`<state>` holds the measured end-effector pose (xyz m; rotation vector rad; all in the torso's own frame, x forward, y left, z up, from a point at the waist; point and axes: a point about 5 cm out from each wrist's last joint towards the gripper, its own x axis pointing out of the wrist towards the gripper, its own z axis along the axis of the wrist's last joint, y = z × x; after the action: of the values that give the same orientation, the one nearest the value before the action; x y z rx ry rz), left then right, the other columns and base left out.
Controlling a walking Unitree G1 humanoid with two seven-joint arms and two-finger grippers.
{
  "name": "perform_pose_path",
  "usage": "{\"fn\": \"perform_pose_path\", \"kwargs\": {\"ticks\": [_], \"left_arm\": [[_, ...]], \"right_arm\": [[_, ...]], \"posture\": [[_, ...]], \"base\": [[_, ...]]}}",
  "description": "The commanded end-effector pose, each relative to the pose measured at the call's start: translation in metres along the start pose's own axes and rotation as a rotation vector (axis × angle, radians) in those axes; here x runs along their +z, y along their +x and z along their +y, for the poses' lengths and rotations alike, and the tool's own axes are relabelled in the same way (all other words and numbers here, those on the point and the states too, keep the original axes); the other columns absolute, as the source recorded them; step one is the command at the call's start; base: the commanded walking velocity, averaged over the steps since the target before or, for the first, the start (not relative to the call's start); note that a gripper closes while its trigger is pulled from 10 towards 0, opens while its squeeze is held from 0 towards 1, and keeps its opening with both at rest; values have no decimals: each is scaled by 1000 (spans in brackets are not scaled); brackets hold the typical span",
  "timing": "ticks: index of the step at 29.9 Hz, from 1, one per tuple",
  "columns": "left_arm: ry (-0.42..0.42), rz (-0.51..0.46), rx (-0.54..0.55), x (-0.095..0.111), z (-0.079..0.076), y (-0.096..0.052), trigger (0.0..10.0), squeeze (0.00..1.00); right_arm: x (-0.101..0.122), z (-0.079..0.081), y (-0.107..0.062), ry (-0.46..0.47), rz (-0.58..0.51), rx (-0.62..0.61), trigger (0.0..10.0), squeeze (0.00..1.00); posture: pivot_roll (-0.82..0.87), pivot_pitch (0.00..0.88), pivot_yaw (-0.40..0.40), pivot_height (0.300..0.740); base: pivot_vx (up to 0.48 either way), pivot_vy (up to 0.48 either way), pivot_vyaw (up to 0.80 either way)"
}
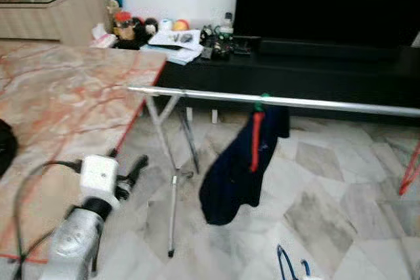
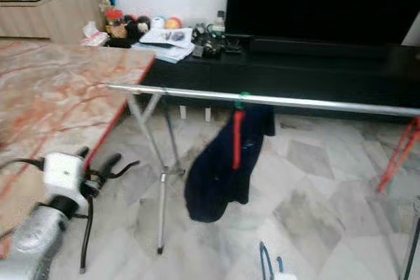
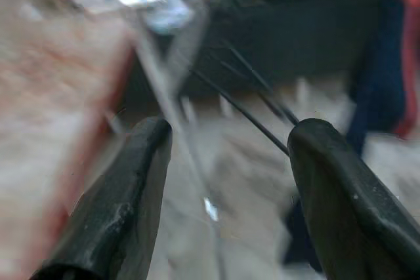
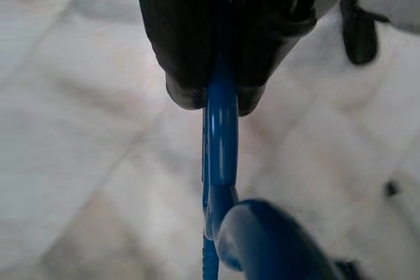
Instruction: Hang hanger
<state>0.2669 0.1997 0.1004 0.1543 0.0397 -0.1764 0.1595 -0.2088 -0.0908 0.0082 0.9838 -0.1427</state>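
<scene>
Blue hanger (image 4: 222, 129) sits pinched between the right gripper (image 4: 220, 100) fingers, low above the tiled floor (image 1: 328, 195). Left gripper (image 3: 226, 181) fingers are spread (nothing between them) near the silver rail (image 1: 315, 103), where a dark garment (image 1: 239, 168) hangs.

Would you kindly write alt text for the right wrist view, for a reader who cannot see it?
The right hand is shut on a blue hanger, its two black fingers pinching the hanger's thin bar, whose curved end fills the foreground. Pale marble floor lies blurred behind.
</scene>
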Motion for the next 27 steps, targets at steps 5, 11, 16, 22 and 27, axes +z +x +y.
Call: {"fn": "perform_pose_path", "kwargs": {"ticks": [5,11,16,22,27], "left_arm": [[-5,341,34,-84,9,-27,10000,0],[-48,565,93,-135,10,-54,10000,0],[-74,779,143,-171,4,-88,10000,0],[-55,853,107,-183,-9,-97,10000,0],[-43,841,104,-182,-14,-92,10000,0]], "right_arm": [[1,4,0,31,-10,-1,10000,0],[4,1,1,63,-22,-13,10000,0],[21,-2,3,111,-78,-30,10000,0],[23,1,3,100,-79,-21,10000,0],[18,3,3,90,-72,-15,10000,0]], "posture": [[66,40,13,740],[54,37,5,740],[41,34,5,740],[21,19,8,740],[24,15,8,740]], "base": [[0,0,0],[0,0,0],[0,0,0],[0,0,0],[0,-268,0]]}}
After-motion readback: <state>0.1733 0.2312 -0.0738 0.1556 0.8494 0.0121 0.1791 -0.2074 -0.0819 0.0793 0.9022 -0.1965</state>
